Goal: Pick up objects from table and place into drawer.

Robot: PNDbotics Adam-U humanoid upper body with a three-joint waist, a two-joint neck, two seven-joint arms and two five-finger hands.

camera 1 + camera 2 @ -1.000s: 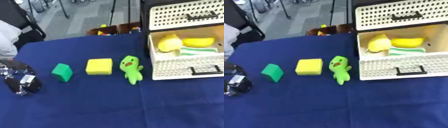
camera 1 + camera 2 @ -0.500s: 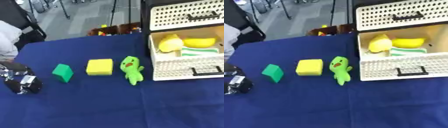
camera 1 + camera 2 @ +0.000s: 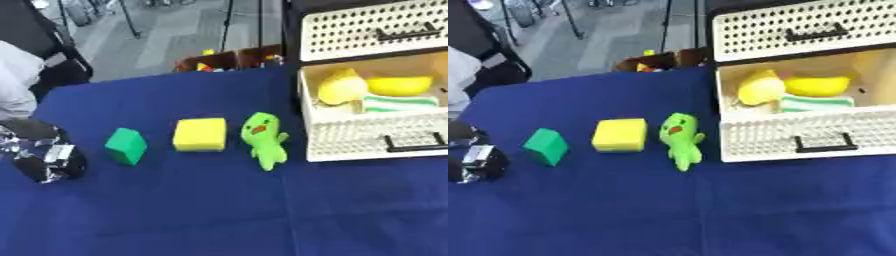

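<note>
Left hand (image 3: 42, 156), its finger position unclear, is seen beside a green block (image 3: 127, 145) on the table (image 3: 175, 220).

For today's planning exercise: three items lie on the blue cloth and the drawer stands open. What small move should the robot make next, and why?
Probably reach the left hand rightward toward the green block, the nearest item. The yellow sponge and green plush toy also lie outside the open drawer, and the hand at the left edge holds none of them.
</note>
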